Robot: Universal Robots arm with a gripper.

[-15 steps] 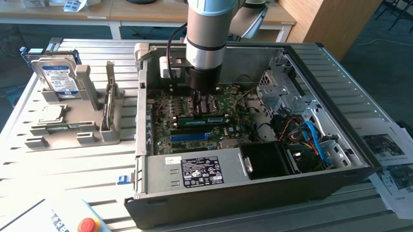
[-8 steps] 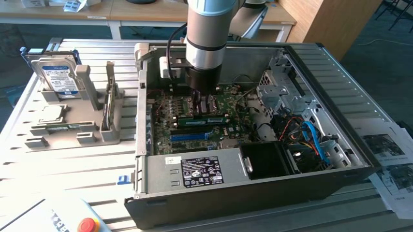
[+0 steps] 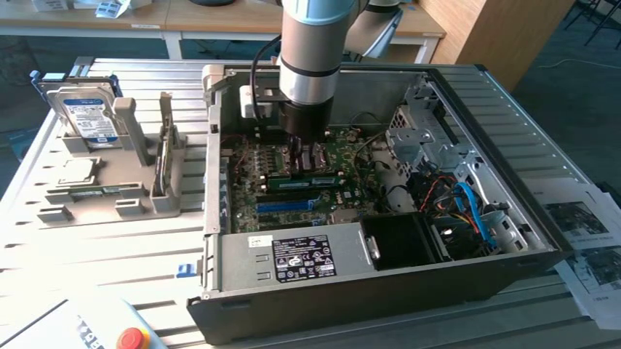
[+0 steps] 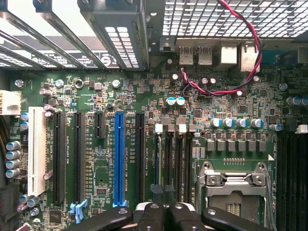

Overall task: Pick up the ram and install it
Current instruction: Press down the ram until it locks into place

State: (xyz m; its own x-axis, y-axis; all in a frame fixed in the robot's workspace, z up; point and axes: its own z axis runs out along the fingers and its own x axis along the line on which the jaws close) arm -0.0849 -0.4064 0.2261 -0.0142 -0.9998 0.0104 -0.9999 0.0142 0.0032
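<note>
The ram [image 3: 305, 179] is a narrow green strip standing on edge on the motherboard [image 3: 335, 156] inside the open computer case [image 3: 388, 280]. My gripper [image 3: 302, 155] hangs from the arm straight down into the case, just above and behind that strip. Whether it touches the strip I cannot tell. In the wrist view the black fingers [image 4: 179, 214] of my gripper [image 4: 163, 212] are pressed together with nothing visible between them. Beyond the fingers run black memory slots [image 4: 175, 159] with white clips. A long blue slot [image 4: 121, 159] lies beside them.
A grey holder [image 3: 160, 200] at the exterior view's left carries a silver hard drive [image 3: 86, 116] and a square chip [image 3: 78, 171]. The case walls close in around the arm. A grey power supply [image 3: 301, 258] and blue cables [image 3: 473, 207] fill the near side. Papers [image 3: 587, 225] lie at the right.
</note>
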